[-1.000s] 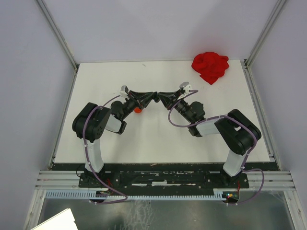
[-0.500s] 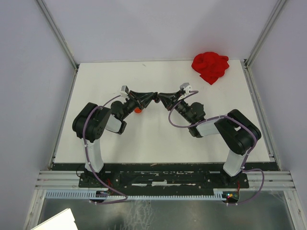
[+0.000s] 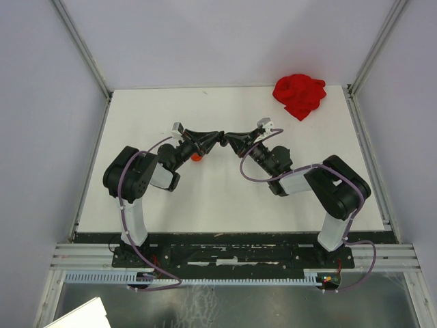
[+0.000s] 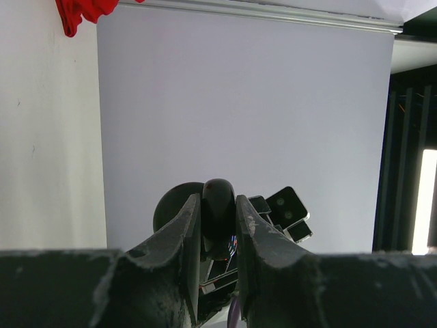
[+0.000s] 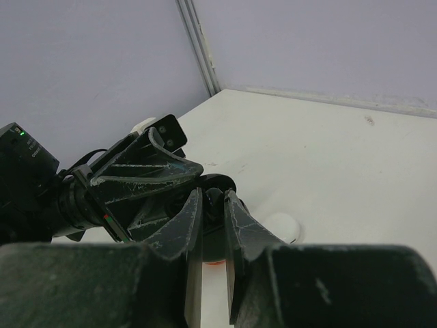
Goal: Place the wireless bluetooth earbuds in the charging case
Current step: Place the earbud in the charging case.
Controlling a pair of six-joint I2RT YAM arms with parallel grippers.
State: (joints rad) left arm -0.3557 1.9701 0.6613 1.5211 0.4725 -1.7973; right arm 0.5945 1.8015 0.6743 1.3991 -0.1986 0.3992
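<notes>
My two grippers meet tip to tip above the middle of the table. My left gripper point(image 3: 217, 140) is shut on a round black charging case point(image 4: 218, 203), whose open lid point(image 4: 171, 205) shows behind the fingers. My right gripper point(image 3: 228, 138) is shut on a small black earbud point(image 5: 214, 207) held right at the case point(image 5: 220, 182). I cannot tell whether the earbud sits in its socket. A round white disc point(image 5: 283, 227) and a red disc point(image 3: 196, 156) lie on the table under the grippers. The red disc also shows in the right wrist view point(image 5: 214, 260).
A crumpled red cloth point(image 3: 299, 96) lies at the table's far right corner. Grey walls with metal corner posts point(image 3: 82, 48) enclose the white table point(image 3: 225, 198) on three sides.
</notes>
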